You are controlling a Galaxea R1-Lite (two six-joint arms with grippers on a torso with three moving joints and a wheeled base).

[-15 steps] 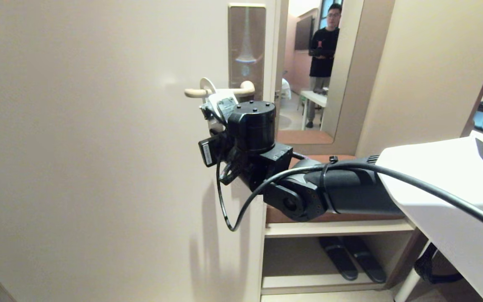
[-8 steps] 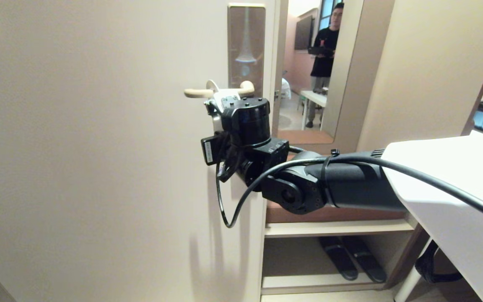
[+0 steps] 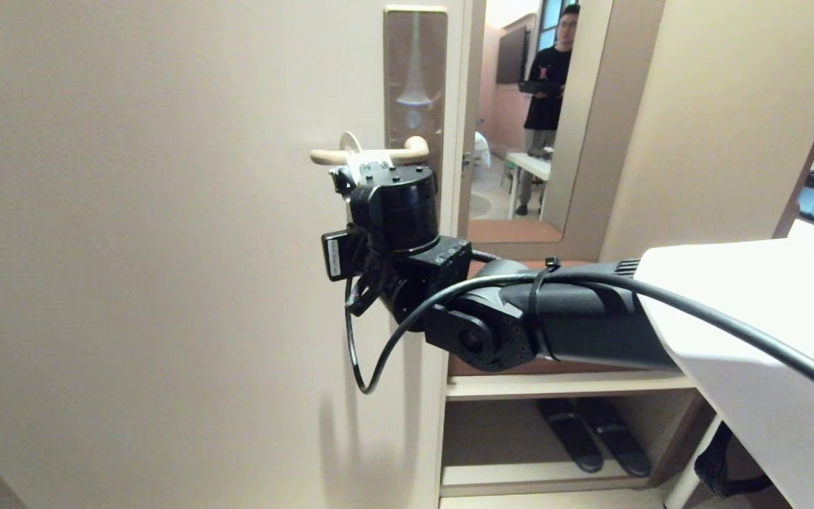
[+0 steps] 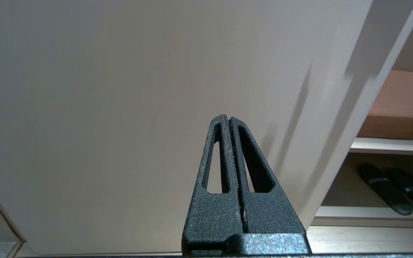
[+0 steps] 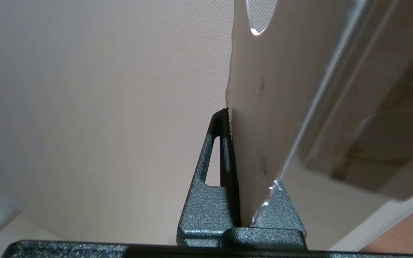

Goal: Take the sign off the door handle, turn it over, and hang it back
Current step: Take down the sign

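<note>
Cream door [image 3: 167, 247] filled most of what we saw, with a bronze plate [image 3: 415, 71] near its edge and the door handle [image 3: 368, 154] sticking out level from it. Our right gripper [image 5: 233, 118] was clamped tight on the sign [image 5: 260, 89], its pale face toward the wrist camera and its oval hole above the fingertips. From the head we saw only the sign's rounded top [image 3: 350, 145] poking up just behind the handle, touching or nearly so; the black wrist hid the rest. Our left gripper [image 4: 229, 120] was closed on nothing, parked low and facing the bare door. Beside the door stood a shelf [image 3: 562, 385] with dark slippers [image 3: 591, 438] under it, and a person [image 3: 548, 78] showed reflected in the mirror there. Compared with a second earlier, our right wrist had shifted left, closer under the handle.
</note>
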